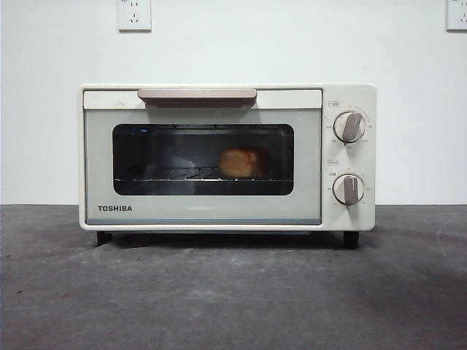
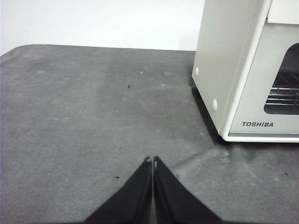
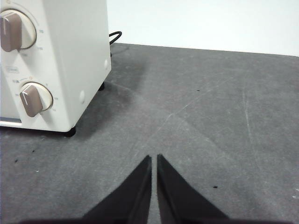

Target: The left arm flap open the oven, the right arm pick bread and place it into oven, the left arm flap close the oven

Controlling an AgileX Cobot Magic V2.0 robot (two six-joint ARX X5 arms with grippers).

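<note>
The cream-white TOSHIBA oven point(image 1: 226, 157) stands in the middle of the table with its door shut and the beige handle point(image 1: 197, 94) at the top. The golden bread point(image 1: 239, 162) lies on the rack inside, seen through the dark window. My left gripper point(image 2: 151, 161) is shut and empty, low over the table off the oven's left side point(image 2: 219, 70). My right gripper point(image 3: 153, 157) is shut and empty, off the oven's knob side point(image 3: 56, 65). Neither arm shows in the front view.
Dark grey mat point(image 1: 233, 292) covers the table. A white wall with two sockets point(image 1: 134, 14) stands behind. A black cable point(image 3: 114, 36) runs behind the oven. Two knobs point(image 1: 349, 127) sit on the oven's right panel.
</note>
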